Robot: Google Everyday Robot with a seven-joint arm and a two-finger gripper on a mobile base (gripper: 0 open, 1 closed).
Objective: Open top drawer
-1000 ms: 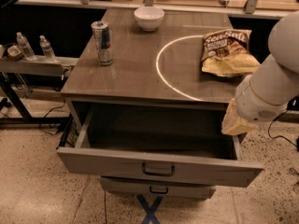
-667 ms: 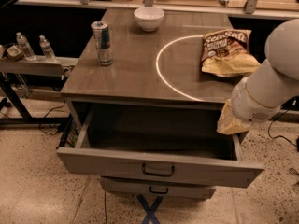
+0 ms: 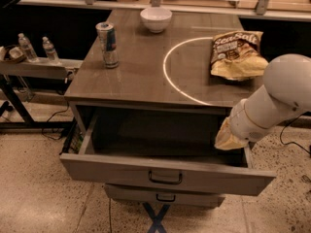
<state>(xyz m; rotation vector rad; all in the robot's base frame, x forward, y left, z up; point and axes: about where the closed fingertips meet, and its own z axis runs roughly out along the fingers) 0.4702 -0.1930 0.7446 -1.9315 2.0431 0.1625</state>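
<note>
The top drawer (image 3: 112, 171) is a wide grey wood-grain drawer with a dark loop handle (image 3: 165, 177) at its centre. It stands pulled far out of the cabinet, and its deep box looks empty. My gripper (image 3: 228, 137) is on the end of the white arm (image 3: 272, 103). It hangs over the drawer's right side, just below the tabletop edge and well clear of the handle.
On the cabinet top (image 3: 141, 72) stand a can (image 3: 107, 44), a white bowl (image 3: 156, 18) and a chip bag (image 3: 236, 54). A lower drawer (image 3: 165, 196) is slightly out. A side shelf on the left holds water bottles (image 3: 36, 48). The floor is speckled.
The arm and gripper have moved a little left and down, towards the open drawer's right side. The drawer has not moved.
</note>
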